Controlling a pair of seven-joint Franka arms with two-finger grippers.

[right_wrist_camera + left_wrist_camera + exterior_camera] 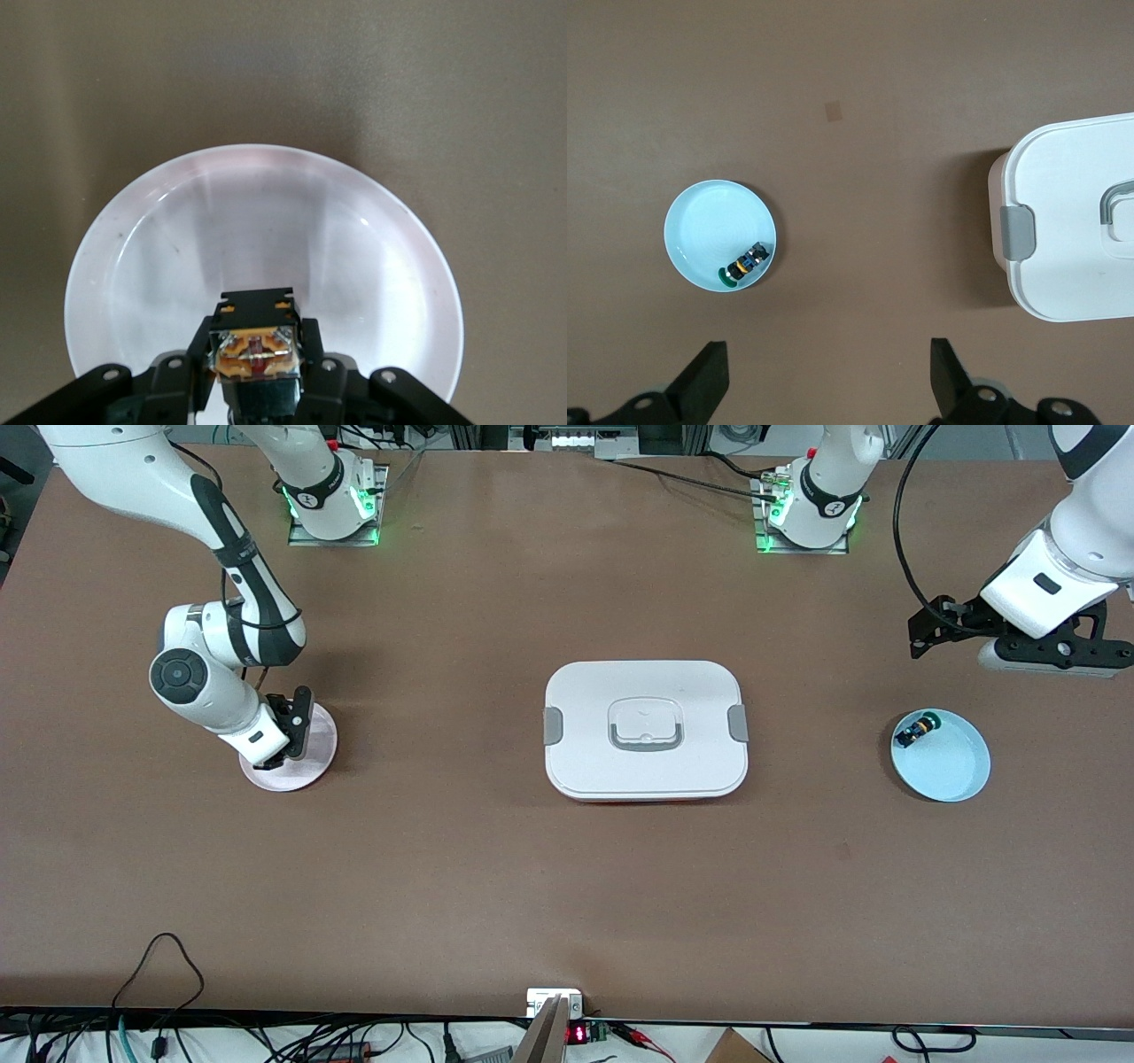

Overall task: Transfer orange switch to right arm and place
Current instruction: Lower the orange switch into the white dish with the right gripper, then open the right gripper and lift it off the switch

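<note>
Front view: the right end effector [270, 760] hangs low over a pink plate [314, 757] at the right arm's end of the bench [496, 886], its fingers closed on something too small to make out from here. A white box [646, 729] with grey clips and a handle sits mid-bench, between the two end effectors. The left end effector [1050, 654] is up in the air at the left arm's end, over bare bench just beside a blue plate [952, 766] that holds a green switch [915, 731]

Left wrist view: the left end effector [828, 376] stands with its fingers [704, 382] wide apart and nothing between them. Below it lie the blue plate [704, 235], with the green switch [747, 264] lying against its rim, and an edge of the box [1072, 230], well apart from the plate

Right wrist view: the right end effector [255, 372] is clamped on the orange switch [254, 347], gripping it on both sides, its orange-tan block facing the camera. The switch is directly above the pink plate [266, 221]; whether it touches the plate cannot be told
</note>
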